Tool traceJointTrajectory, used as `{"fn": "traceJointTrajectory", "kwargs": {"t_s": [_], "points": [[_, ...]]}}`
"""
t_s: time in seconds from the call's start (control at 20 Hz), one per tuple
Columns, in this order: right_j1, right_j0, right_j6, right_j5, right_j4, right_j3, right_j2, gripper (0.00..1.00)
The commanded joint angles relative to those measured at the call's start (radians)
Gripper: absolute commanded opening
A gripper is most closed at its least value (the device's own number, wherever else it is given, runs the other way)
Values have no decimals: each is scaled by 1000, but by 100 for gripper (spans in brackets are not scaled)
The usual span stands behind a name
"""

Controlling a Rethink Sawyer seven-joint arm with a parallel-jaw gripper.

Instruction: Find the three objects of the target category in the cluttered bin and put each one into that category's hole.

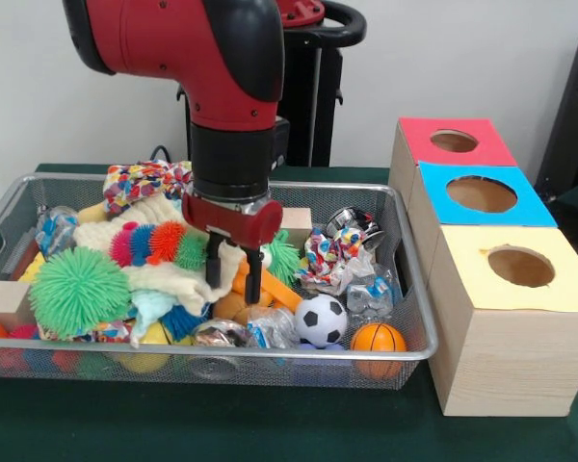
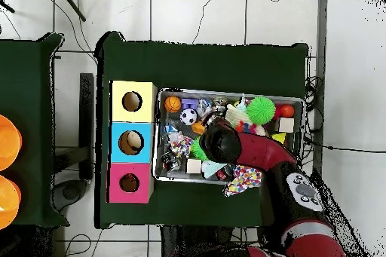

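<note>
My gripper (image 1: 233, 274) hangs inside the wire mesh bin (image 1: 270, 354), low over the clutter at its middle. Its fingers (image 1: 213, 265) stand apart, open, astride a cream knitted cloth (image 1: 188, 279) and an orange plastic piece (image 1: 279, 292); nothing is gripped. A soccer ball (image 1: 321, 320) and a small orange basketball (image 1: 378, 337) lie at the bin's front right. A green spiky ball (image 1: 79, 289) sits front left, and a rainbow fuzzy toy (image 1: 159, 243) lies behind it. In the overhead view the arm (image 2: 226, 145) hides the gripper.
Three wooden boxes stand beside the bin: red-topped (image 1: 453, 141), blue-topped (image 1: 482, 194) and yellow-topped (image 1: 520, 267), each with a round hole. Crumpled foil wrappers (image 1: 342, 255), wooden blocks (image 1: 5, 300) and a patterned cloth (image 1: 140, 181) fill the bin. From above, something pale shows in the blue box's hole (image 2: 131, 142).
</note>
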Motion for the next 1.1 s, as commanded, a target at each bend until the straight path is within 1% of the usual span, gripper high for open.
{"fn": "traceJointTrajectory", "kwargs": {"t_s": [0.05,0.15,0.45,0.75,1.1], "points": [[126,-15,64,-77,-21,-71,41,100],[137,-5,74,-89,-15,-74,36,100],[140,40,113,-115,6,-52,2,100],[154,51,121,-142,16,-52,-6,100],[158,68,129,-147,29,-49,-13,100]]}}
